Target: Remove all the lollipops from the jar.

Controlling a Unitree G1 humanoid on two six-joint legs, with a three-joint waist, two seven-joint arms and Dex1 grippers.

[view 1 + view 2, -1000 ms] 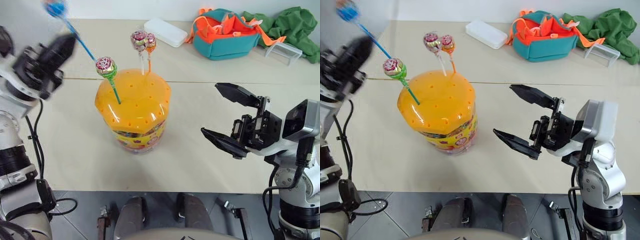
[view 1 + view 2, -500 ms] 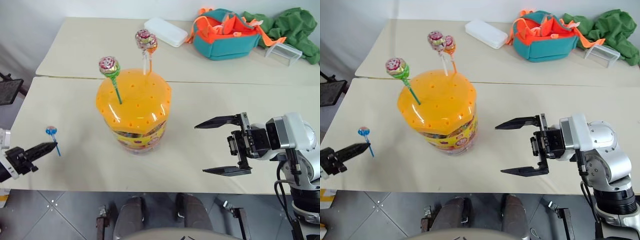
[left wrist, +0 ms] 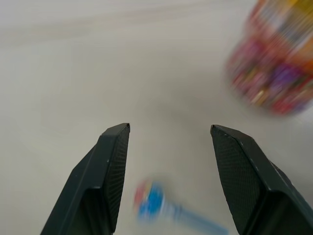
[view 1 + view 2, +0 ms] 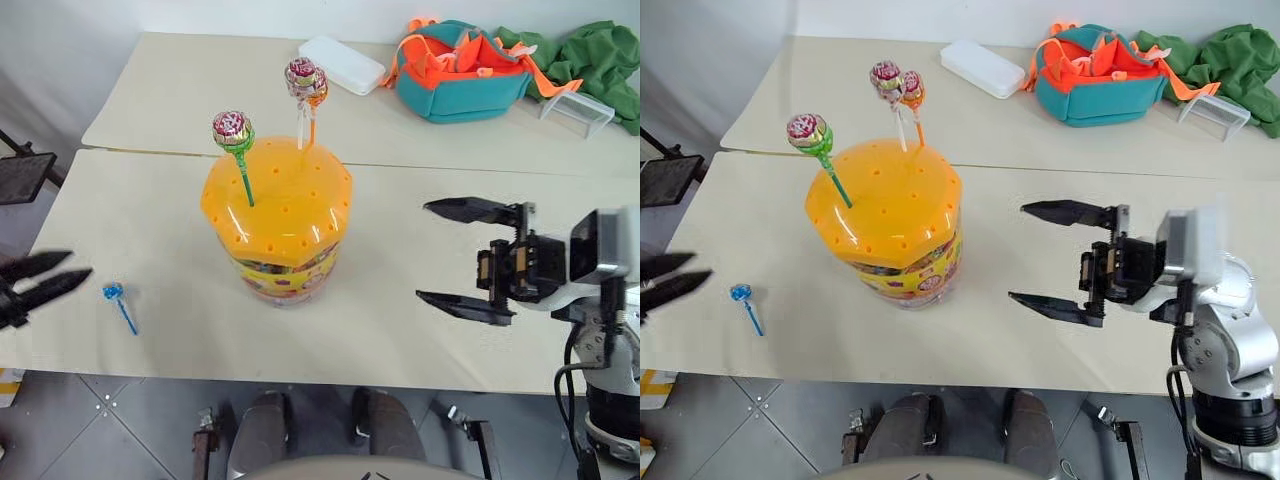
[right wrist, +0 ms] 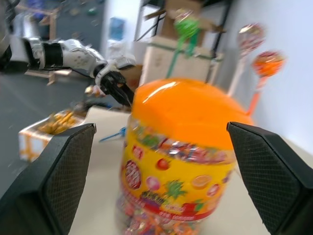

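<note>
Nearest, at the table's [image 4: 150, 330] front left edge, the blue-stick lollipop [image 4: 114, 293] lies flat, free of the left tool [image 4: 45, 280], whose fingers stand parted just beside it. The right tool [image 4: 450, 255] hangs wide open and empty to the right of the jar [image 4: 278, 215]. Three lollipops stand in the jar's orange lid: green-stick [image 4: 232, 130], white-stick [image 4: 300, 75] and orange-stick [image 4: 314, 93]. Farther back lie a white case [image 4: 342, 64], a teal bag [image 4: 462, 70] and green cloth [image 4: 590, 50].
</note>
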